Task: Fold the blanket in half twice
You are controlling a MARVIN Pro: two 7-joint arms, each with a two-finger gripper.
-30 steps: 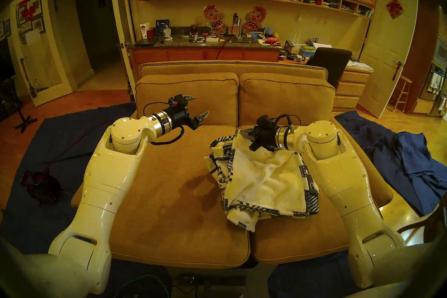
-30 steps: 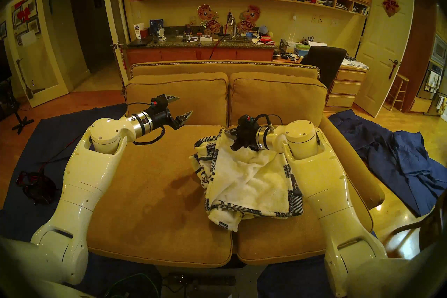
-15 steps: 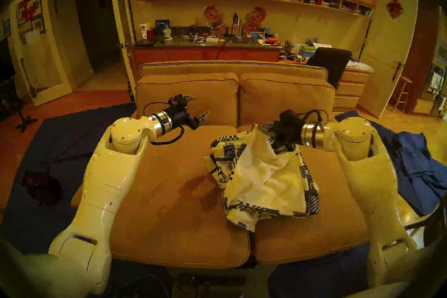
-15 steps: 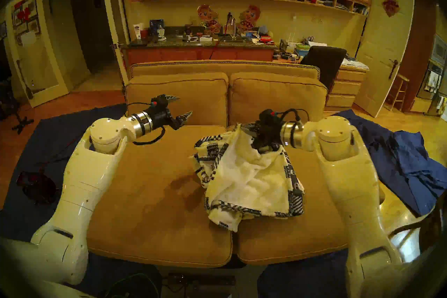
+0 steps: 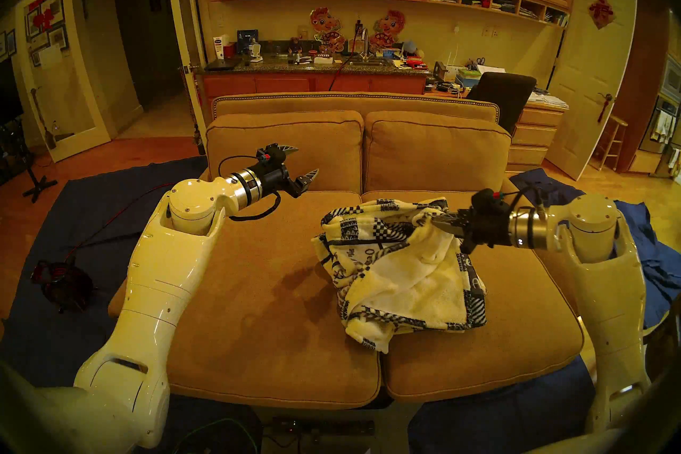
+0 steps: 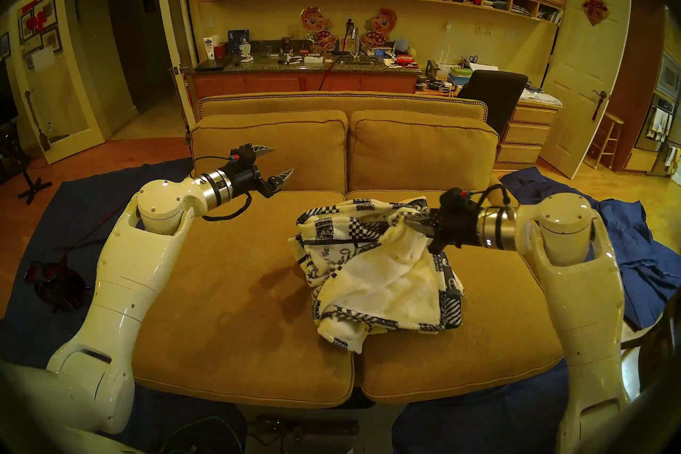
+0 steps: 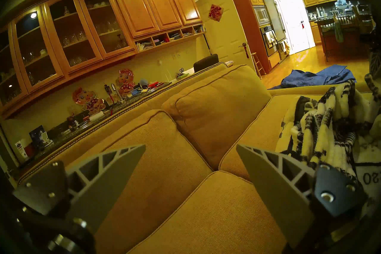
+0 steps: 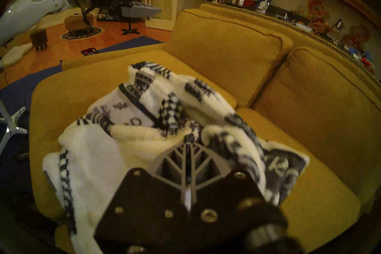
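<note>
Blanket [image 5: 401,276]: crumpled heap on the tan sofa [image 5: 258,294], lying across the seam between the two seat cushions, its left part on the left seat cushion. Plain cream back faces up over the middle and near part; navy checkered and triangle border panels show along the far, left and right edges. Some lettering is visible on a navy panel at the right edge, too small to read in full.

Right hand [image 5: 436,219]: fingers pressed together, clamped on a bunched fold at the blanket's far-right top. It points toward the left of the head view and slightly down. The pinched fold is raised off the heap and drawn taut toward the hand; the rest of the blanket lies on the cushions below and to the left of the hand. In the right wrist view the closed fingertips [image 8: 190,145] sit buried in the cream-and-navy pile.

Left hand [image 5: 306,164]: fingers wide apart, nothing between them. It hangs over the far part of the left seat cushion, in front of the left back cushion, well apart from the blanket. In the left wrist view the blanket appears at the right edge, beyond the right-side finger [image 7: 274,173].

Dark blue cloths [image 5: 626,250] lie on the floor on either side of the sofa.
</note>
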